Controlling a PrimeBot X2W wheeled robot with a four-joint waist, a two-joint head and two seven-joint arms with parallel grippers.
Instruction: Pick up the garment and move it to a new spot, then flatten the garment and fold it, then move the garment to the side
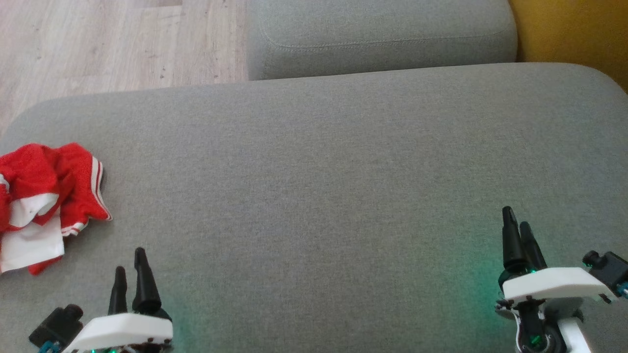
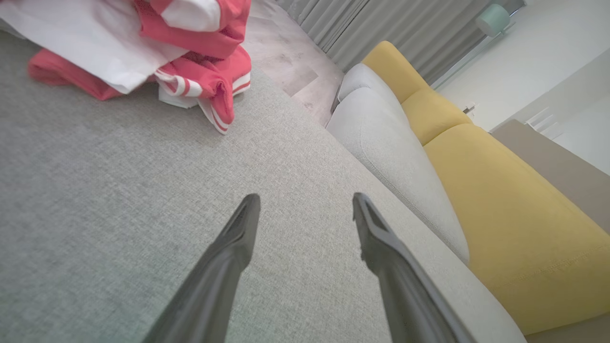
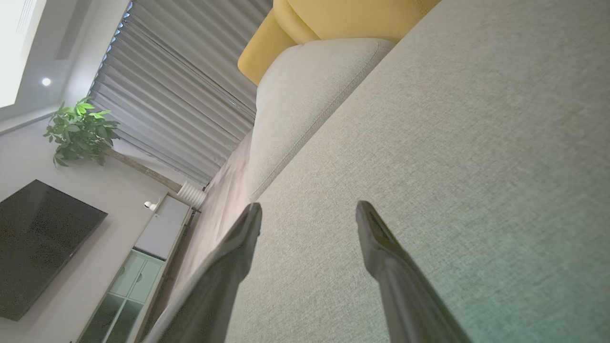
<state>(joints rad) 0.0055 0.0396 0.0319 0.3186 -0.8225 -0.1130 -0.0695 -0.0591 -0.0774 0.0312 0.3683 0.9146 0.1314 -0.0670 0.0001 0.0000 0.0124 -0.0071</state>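
The garment (image 1: 44, 201) is a crumpled red and white piece with striped trim, lying at the left edge of the grey cushion (image 1: 314, 196). In the left wrist view the garment (image 2: 157, 52) sits at the top left, ahead of the fingers. My left gripper (image 1: 130, 257) rests at the lower left, just right of and below the garment, open and empty; its gap (image 2: 305, 202) shows bare fabric. My right gripper (image 1: 516, 218) stands at the lower right, far from the garment, open with nothing between its fingers (image 3: 309, 209).
A second grey cushion (image 1: 382, 39) lies beyond the far edge. Yellow upholstery (image 1: 569, 29) is at the top right, wooden floor (image 1: 117, 44) at the top left. A plant (image 3: 78, 131), curtains and a dark screen (image 3: 38, 247) show in the right wrist view.
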